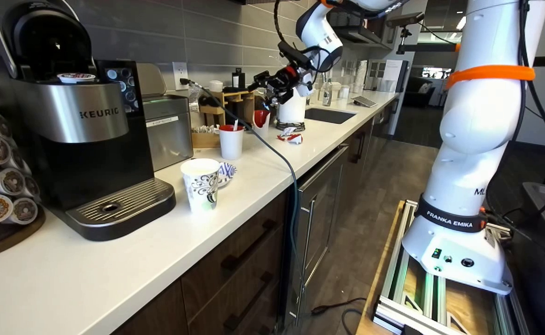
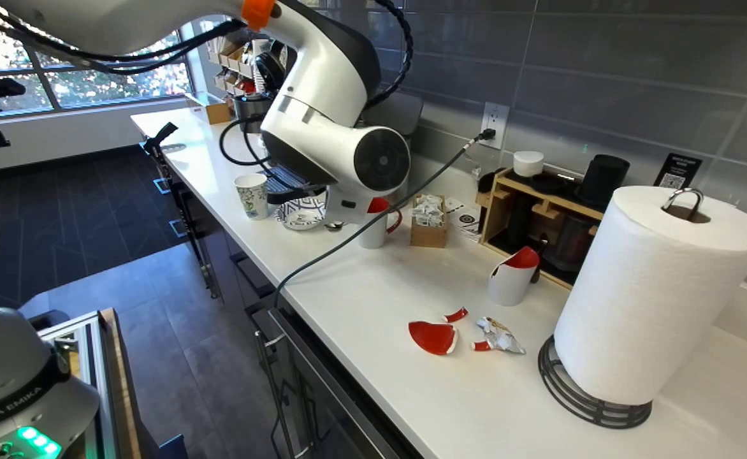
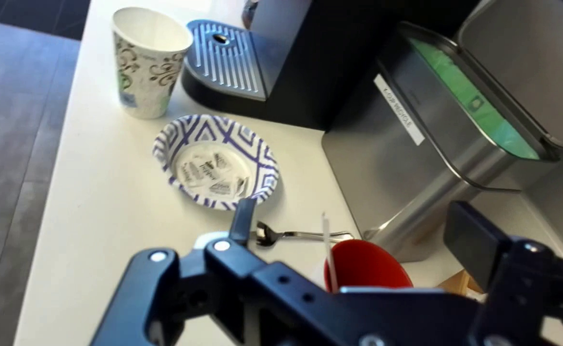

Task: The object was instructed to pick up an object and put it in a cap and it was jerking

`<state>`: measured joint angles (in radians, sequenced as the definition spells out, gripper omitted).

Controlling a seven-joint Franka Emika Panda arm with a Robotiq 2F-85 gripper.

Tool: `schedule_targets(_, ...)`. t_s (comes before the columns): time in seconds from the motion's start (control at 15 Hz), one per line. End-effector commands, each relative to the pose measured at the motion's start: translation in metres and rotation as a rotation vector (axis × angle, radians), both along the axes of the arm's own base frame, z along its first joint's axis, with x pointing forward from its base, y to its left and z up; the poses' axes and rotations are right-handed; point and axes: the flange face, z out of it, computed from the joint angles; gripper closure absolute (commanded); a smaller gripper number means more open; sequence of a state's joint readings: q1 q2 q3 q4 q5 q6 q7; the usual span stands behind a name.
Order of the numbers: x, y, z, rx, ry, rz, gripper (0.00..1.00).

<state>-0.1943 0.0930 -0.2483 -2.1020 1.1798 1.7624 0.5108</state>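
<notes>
No toppling threatened the paper cup [image 3: 147, 77]
Jaws stood apart, empty, well clear of it

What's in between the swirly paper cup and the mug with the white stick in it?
A patterned bowl and, nearer the mug, a spoon. The wrist view shows both.

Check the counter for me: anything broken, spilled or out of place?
Yes: the red-lined white mug beside the paper towel roll looks broken, its rim jagged, and red shards lie loose on the countertop. The power cord looks awkward too, running from the outlet over the countertop and down past its front edge.
</notes>
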Motion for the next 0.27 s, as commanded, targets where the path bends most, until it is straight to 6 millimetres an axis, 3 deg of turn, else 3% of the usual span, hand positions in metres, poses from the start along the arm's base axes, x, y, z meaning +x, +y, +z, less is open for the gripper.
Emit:
schedule_targets(0.0, -0.069, -0.001, 0.016, -0.121, -0.091, 0.141, 0.0)
schedule_targets(0.07, -0.029, -0.005, 0.009, -0.076, -0.046, 0.076, 0.0)
schedule_targets(0.2, -0.053, -0.006, 0.017, -0.108, -0.077, 0.111, 0.0)
